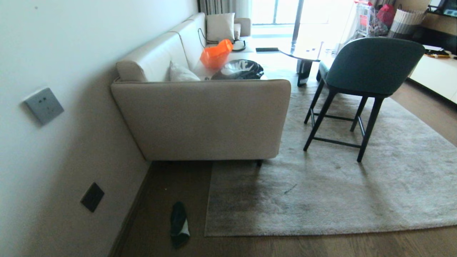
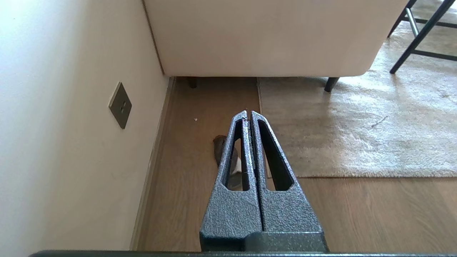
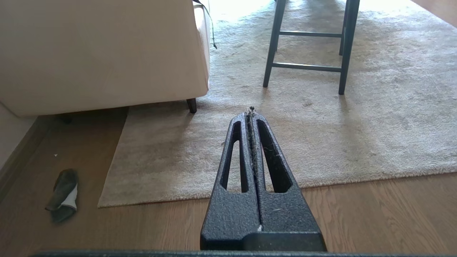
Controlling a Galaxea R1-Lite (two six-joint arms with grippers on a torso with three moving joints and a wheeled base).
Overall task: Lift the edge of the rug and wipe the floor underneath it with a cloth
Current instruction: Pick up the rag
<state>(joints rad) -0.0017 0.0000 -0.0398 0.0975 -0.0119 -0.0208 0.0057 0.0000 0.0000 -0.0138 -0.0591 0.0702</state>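
Wooden floor [image 1: 321,246], cloth [image 1: 179,224] beneath left tool [image 2: 249,113] — touching

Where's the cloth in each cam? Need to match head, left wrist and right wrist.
Head view: the cloth lies on the floor, low in the picture, between the wall and the rug's near corner.
Left wrist view: cloth mostly hidden behind the shut left gripper.
Right wrist view: cloth at the lower left edge.
Shared landmark: the rug edge corner beside it.
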